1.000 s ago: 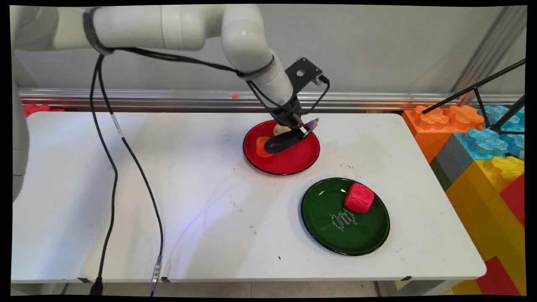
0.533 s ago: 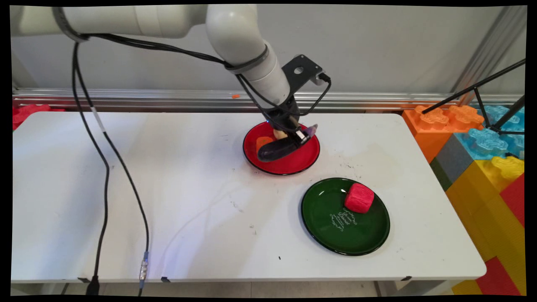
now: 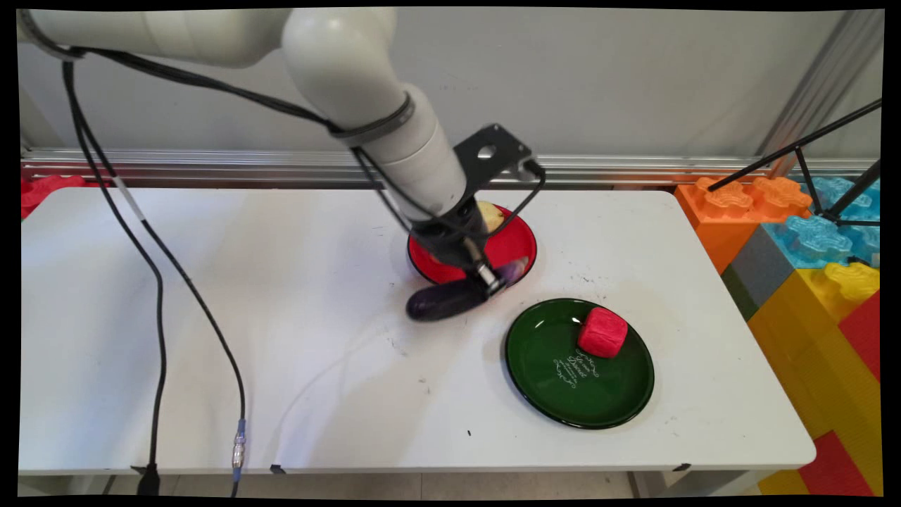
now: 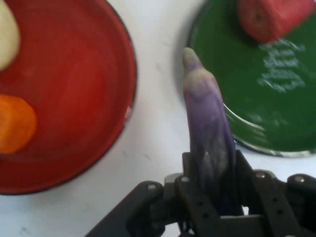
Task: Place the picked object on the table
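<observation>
Gripping the purple eggplant near its stem end, the claw was clenched on it and held it clear of the white worktop, over the bare strip between the red plate and the green plate. In the hand view the eggplant ran straight out from between the fingers, its pale tip reaching toward the gap between the red plate and the green plate. The hold sat far toward one end, so the heavy dark end hung well out to the side; I judged that a carry of this kind was best done slowly and level, with no quick wrist turn, since the smooth skin could slip or swivel between the pads. An orange carrot piece and a pale yellowish piece lay on the red plate, and a red cube-like piece rested on the green plate. White script was printed on the green plate's face, but it was too small to read; no other writing could be made out.
</observation>
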Robot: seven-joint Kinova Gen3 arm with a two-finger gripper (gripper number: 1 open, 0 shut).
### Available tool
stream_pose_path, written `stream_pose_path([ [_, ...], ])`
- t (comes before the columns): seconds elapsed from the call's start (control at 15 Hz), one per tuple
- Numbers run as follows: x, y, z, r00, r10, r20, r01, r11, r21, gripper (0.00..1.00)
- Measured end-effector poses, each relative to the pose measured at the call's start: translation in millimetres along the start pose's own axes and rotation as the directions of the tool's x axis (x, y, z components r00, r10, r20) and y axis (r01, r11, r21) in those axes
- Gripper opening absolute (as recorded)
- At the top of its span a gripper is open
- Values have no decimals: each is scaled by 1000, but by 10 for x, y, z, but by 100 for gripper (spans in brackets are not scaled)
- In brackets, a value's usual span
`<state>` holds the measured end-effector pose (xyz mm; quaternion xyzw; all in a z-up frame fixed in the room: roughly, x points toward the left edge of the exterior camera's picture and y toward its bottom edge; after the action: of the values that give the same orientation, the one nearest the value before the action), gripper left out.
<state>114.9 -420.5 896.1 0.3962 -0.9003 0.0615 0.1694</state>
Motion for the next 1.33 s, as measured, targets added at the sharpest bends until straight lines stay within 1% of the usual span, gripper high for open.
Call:
stream_pose_path([
  [0.07, -94, 55, -19, 1000, 28, 11, -28, 999, -22, 0],
  [0.27, -328, 134, -28, 995, 99, 34, -97, 993, -71, 0],
  [0.53, -582, 135, 18, 984, 172, 50, -166, 980, -110, 0],
  [1.0, -957, 2, 209, 965, 253, 67, -242, 960, -139, 0],
  [1.33, -1144, -93, 354, 958, 277, 82, -263, 954, -143, 0],
])
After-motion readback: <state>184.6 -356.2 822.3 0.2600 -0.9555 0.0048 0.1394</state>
